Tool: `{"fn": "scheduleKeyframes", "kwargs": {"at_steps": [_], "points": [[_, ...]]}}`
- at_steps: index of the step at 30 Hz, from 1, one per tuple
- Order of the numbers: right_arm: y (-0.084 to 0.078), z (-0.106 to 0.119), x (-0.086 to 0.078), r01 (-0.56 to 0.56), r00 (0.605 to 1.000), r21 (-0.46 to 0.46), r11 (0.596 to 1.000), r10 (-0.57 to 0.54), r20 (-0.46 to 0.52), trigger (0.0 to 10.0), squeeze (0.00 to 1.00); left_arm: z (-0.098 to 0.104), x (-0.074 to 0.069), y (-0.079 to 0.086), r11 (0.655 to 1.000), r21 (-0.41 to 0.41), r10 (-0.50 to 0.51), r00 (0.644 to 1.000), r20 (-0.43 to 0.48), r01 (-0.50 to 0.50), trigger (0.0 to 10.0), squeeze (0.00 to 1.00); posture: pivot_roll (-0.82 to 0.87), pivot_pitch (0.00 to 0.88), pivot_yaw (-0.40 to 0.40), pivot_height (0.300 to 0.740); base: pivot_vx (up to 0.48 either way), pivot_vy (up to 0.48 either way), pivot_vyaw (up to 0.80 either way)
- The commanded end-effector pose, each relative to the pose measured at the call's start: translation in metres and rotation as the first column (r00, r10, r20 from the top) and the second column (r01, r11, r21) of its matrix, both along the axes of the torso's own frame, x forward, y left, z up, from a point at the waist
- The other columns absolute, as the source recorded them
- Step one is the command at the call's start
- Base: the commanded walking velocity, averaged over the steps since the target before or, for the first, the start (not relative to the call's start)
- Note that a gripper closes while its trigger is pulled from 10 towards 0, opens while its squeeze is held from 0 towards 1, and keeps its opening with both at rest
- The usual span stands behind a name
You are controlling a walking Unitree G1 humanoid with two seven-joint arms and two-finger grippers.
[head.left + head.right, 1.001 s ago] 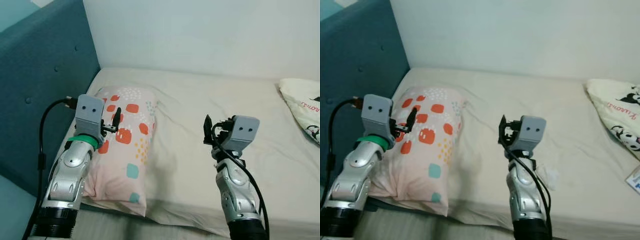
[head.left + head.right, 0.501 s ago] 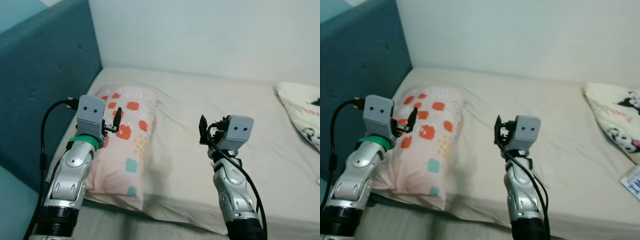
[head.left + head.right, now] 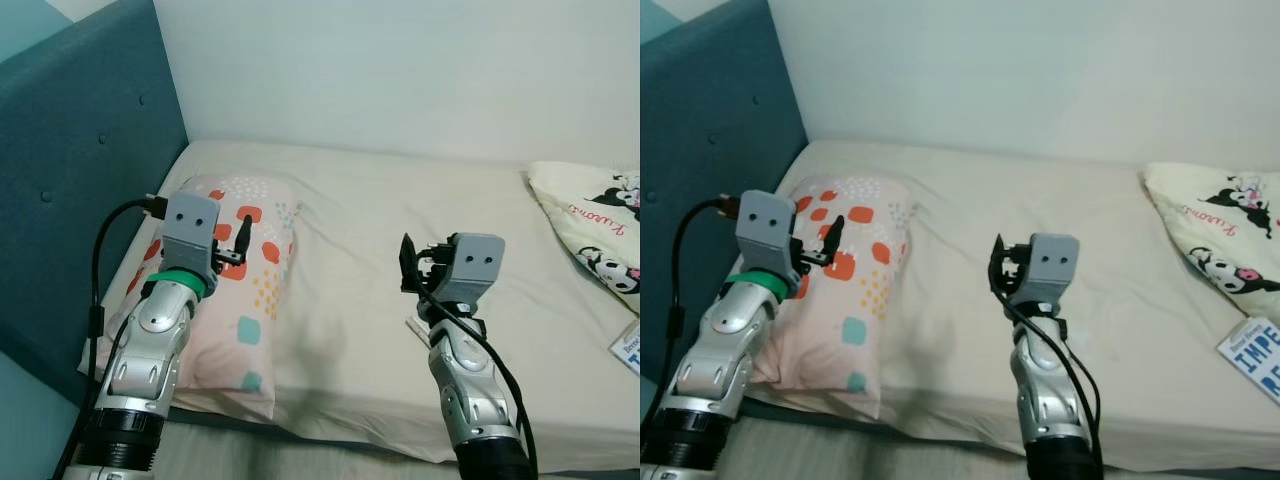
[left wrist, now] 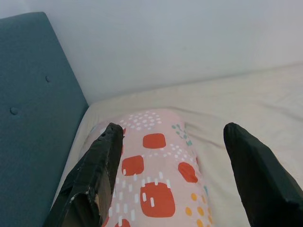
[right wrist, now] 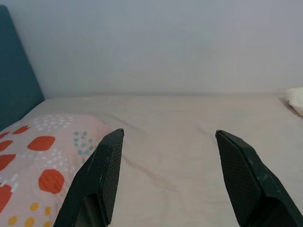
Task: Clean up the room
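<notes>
A pink pillow (image 3: 250, 290) with red, teal and yellow spots lies at the head of the bed (image 3: 420, 200), beside the blue headboard (image 3: 80, 180). My left gripper (image 3: 236, 240) hovers open well above and short of that pillow, nothing between its fingers (image 4: 102, 156). My right gripper (image 3: 408, 262) is held open over the bare sheet in the middle of the bed, holding nothing. A cream pillow with black cartoon figures (image 3: 595, 230) lies at the far right of the bed. A blue-and-white printed card (image 3: 1252, 355) rests on the sheet below it.
A white wall (image 3: 400, 70) runs behind the bed. The front mattress edge (image 3: 330, 440) is close to my arms. A small white scrap (image 3: 415, 325) lies on the sheet beside my right arm.
The camera has swung right: the cartoon pillow and the printed card show more fully. Both grippers stay raised and open in about the same poses.
</notes>
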State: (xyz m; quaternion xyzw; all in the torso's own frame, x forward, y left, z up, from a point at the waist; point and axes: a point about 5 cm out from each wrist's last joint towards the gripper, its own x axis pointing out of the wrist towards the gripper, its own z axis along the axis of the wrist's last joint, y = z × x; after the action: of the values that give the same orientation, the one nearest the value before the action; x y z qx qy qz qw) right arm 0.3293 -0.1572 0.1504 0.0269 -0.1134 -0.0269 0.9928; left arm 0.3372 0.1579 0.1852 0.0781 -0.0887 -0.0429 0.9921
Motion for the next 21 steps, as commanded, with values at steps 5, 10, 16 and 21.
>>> {"fn": "scheduleKeyframes", "kwargs": {"at_steps": [5, 10, 16, 21], "points": [[-0.0002, -0.0038, 0.0001, 0.000, 1.000, -0.002, 1.000, 0.000, -0.014, 10.0, 0.00, -0.0035, 0.0003, 0.0023, 1.000, 0.014, 0.013, 1.000, 0.001, -0.013, 10.0, 0.00, -0.02, 0.044, 0.045, 0.734, 0.000, -0.067, 0.00], [-0.0004, -0.0038, 0.0003, 0.000, 1.000, -0.003, 1.000, 0.000, -0.014, 10.0, 0.00, -0.0029, 0.0008, 0.0009, 1.000, 0.020, 0.010, 1.000, 0.007, -0.010, 10.0, 0.00, -0.02, 0.045, 0.044, 0.734, 0.097, -0.396, 0.00], [-0.0009, -0.0036, 0.0004, 0.002, 1.000, -0.004, 1.000, -0.002, -0.014, 10.0, 0.00, -0.0023, 0.0015, -0.0004, 1.000, 0.008, 0.009, 1.000, 0.007, -0.009, 10.0, 0.00, -0.02, 0.045, 0.044, 0.734, 0.000, -0.425, 0.00], [-0.0011, -0.0038, 0.0003, 0.003, 1.000, -0.004, 1.000, -0.003, -0.015, 10.0, 0.00, -0.0021, 0.0019, -0.0004, 1.000, 0.005, 0.009, 1.000, 0.008, -0.010, 10.0, 0.00, -0.02, 0.045, 0.045, 0.734, 0.000, -0.415, 0.00]]}}
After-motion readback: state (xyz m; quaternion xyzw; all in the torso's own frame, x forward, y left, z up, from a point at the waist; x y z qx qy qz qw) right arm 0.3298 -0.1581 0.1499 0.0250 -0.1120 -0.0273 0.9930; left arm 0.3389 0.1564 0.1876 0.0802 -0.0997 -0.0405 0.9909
